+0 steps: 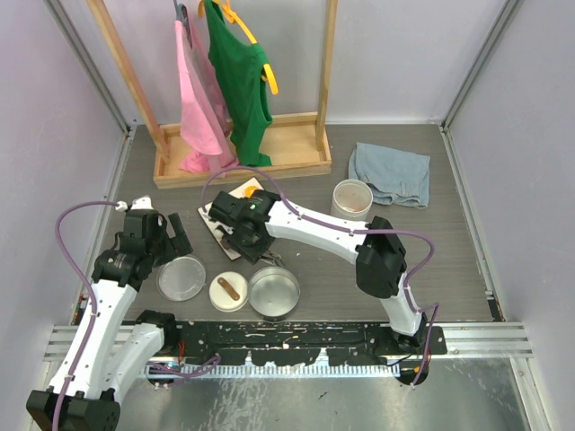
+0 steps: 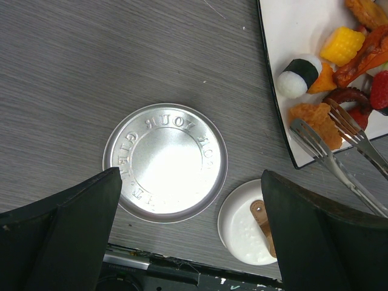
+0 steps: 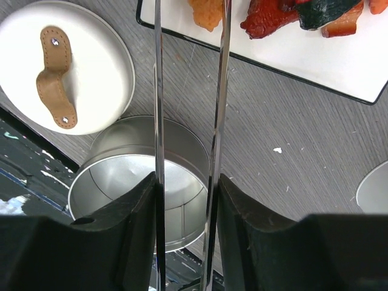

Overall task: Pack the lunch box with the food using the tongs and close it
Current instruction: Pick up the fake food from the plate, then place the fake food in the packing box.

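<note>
Tongs (image 3: 159,91) over plate (image 2: 291,30), left of centre; tips at fried piece of food (image 2: 315,118). Tin (image 3: 121,176) on near side looks empty, so I judge a pick from plate is in hand. Next: squeeze on piece, lift, carry it near to tin. My right gripper (image 3: 187,194) pinches both tong arms, fingers partly closed. Left gripper (image 2: 191,182) spread wide, holds nothing, hovers over flat lid (image 2: 165,162).

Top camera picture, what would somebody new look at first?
Probably the pink top and green top hanging on the wooden rack at the back. Then the right gripper, squeezing slim silver metal tongs over the white square plate of colourful food pieces, near an open shiny round steel tin.
</note>
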